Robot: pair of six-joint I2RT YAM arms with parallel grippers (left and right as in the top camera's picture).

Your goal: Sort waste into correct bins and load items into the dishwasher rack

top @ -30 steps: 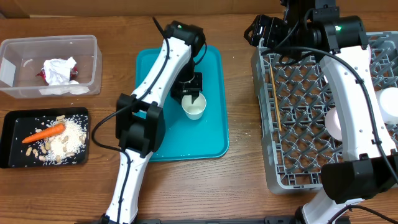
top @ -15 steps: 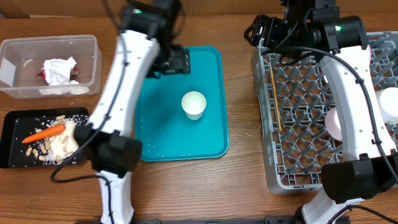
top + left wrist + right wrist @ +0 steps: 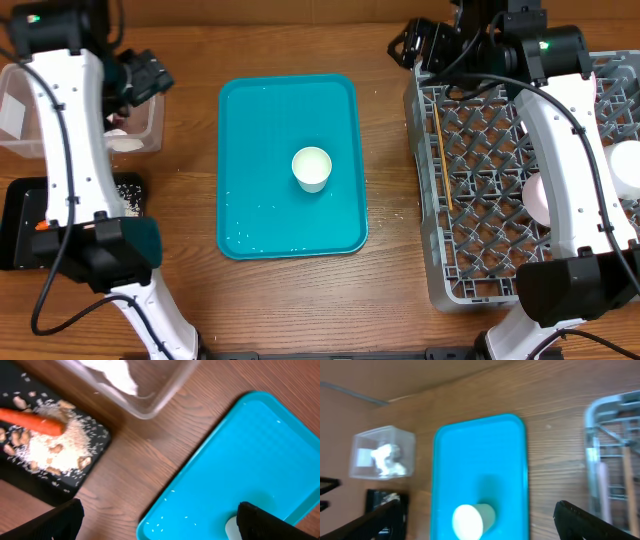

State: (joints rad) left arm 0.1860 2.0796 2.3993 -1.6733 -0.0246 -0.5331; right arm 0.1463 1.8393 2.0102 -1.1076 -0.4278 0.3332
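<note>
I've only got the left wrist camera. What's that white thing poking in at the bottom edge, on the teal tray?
Observer: A small white cup, standing mouth up near the middle of the teal tray.
Operator: Okay, is anything in the rack?
Observer: Yes, thin wooden chopsticks lie on the grey rack, near its left side.
Operator: And the right pincer?
Observer: The right pincer is open, by the rack's far left corner.
</note>
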